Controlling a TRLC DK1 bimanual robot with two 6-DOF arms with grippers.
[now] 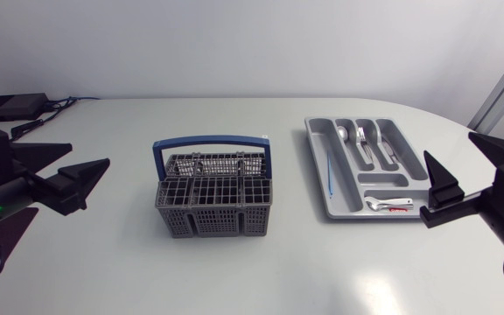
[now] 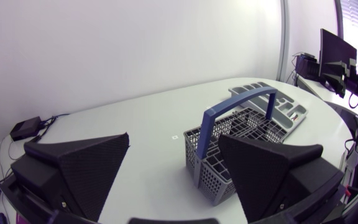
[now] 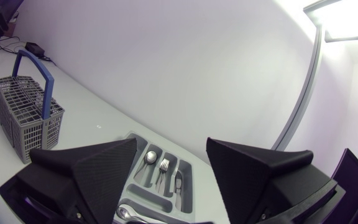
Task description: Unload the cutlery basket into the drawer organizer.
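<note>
Ahead of the left gripper point(image 2: 174, 138), whose wedge fingers stand spread and empty, sits the cutlery basket point(image 2: 229, 144): boxy grey plastic lattice with an arched blue handle point(image 1: 210, 140). The right gripper point(image 3: 171, 142), likewise spread, hangs near the drawer organizer point(image 1: 383, 179), a smooth grey moulded tray holding a shiny metal spoon point(image 3: 149, 157) and fork point(image 3: 164, 165).
</note>
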